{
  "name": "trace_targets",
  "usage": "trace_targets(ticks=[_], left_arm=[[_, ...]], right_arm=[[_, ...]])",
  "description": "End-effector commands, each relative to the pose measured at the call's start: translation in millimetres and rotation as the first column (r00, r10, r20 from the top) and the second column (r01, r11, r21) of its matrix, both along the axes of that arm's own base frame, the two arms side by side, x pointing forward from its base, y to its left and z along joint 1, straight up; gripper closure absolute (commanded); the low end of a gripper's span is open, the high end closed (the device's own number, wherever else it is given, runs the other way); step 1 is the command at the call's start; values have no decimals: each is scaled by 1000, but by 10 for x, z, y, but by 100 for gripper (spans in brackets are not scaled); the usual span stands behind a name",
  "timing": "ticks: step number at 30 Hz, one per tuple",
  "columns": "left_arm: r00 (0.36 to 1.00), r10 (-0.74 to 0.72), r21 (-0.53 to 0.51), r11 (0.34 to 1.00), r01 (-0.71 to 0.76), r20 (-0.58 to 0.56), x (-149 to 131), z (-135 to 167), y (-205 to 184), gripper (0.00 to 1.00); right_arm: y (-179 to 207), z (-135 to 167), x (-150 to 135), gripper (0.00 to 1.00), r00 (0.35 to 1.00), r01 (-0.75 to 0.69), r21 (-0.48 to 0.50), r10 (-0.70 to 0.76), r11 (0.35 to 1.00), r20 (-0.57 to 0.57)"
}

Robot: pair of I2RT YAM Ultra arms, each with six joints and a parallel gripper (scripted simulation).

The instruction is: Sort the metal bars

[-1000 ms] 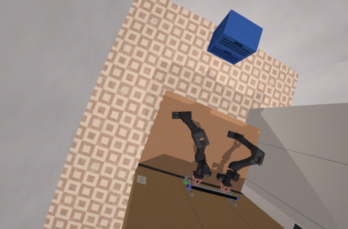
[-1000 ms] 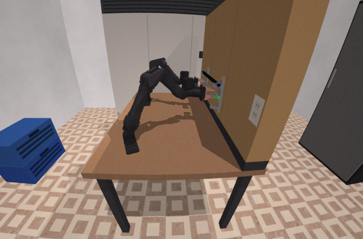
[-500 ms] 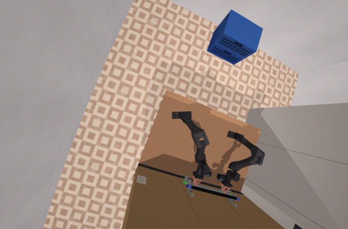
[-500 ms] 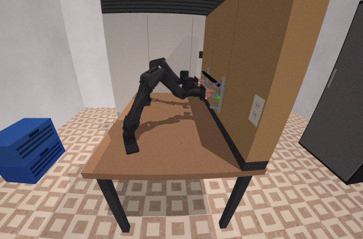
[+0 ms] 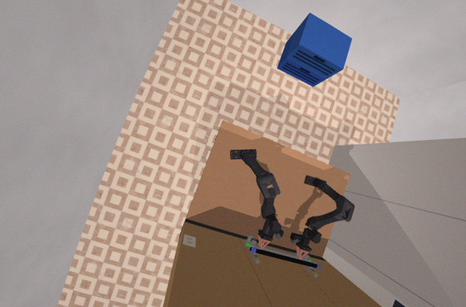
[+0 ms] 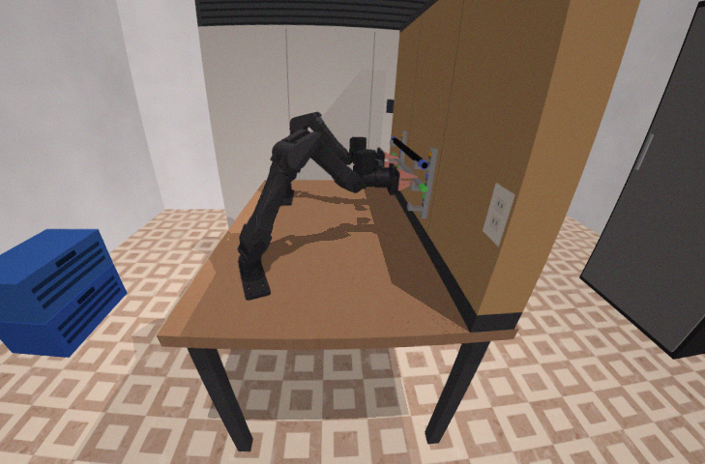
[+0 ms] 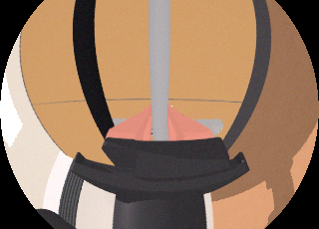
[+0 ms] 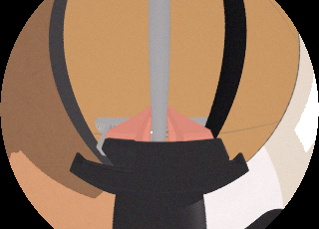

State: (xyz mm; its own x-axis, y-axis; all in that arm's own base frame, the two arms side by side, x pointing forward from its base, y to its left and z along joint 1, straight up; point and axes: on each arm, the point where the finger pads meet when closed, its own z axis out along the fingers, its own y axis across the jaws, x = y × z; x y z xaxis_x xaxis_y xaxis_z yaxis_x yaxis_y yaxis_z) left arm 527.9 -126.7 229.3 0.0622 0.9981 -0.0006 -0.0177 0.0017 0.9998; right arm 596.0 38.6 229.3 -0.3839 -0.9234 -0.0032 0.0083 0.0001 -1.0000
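Grippers, both of them, are clamped on the gray bar (image 5: 277, 251) (image 6: 404, 168) (image 7: 159, 50) (image 8: 159, 50), one toward each end. The right gripper (image 5: 263, 248) (image 6: 415, 180) (image 8: 159, 110), at the near end in the exterior view, has its pink fingers closed against both sides of the bar. The left gripper (image 5: 301, 258) (image 6: 395, 159) (image 7: 159, 109), at the far end, has the same closed grasp.

The gray bar has green ends and is at the middle level of the wall rack (image 5: 257, 260) (image 6: 432, 159) (image 7: 215, 124) (image 8: 105, 123), where a blue label (image 6: 426, 176) shows on the near upright. Whether it bears on the rack arms or is slightly raised cannot be determined.

The black bar (image 5: 286, 257) (image 6: 408, 151) (image 7: 84, 30) (image 8: 235, 35) has blue ends and lies above the gray bar, on the top pair of rack arms; the near upright carries an orange label (image 6: 429, 154) there. Label and end colors do not agree for either bar. The lowest rack arm at the near upright holds neither bar.

Both arms reach over the table (image 5: 218, 188) (image 6: 320, 305) toward the wall. A white outlet (image 5: 189, 240) (image 6: 498, 214) is on the wall, nearer the exterior viewpoint than the rack.
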Motion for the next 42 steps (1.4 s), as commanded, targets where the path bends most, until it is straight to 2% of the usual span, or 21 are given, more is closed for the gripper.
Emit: trace_targets(ticks=[1, 3, 42], left_arm=[[1000, 2, 2, 1000, -2, -17, 39, -1, 38, 97], [1000, 2, 2, 1000, -2, -17, 39, -1, 38, 100], [1000, 2, 2, 1000, -2, -16, 32, 17, 37, 100]], right_arm=[[-27, 3, 36, 98, 1000, 3, 0, -3, 1000, -8], [-27, 3, 36, 100, 1000, 3, 0, -3, 1000, -8], [-25, 18, 29, 100, 1000, 3, 0, -3, 1000, -9]])
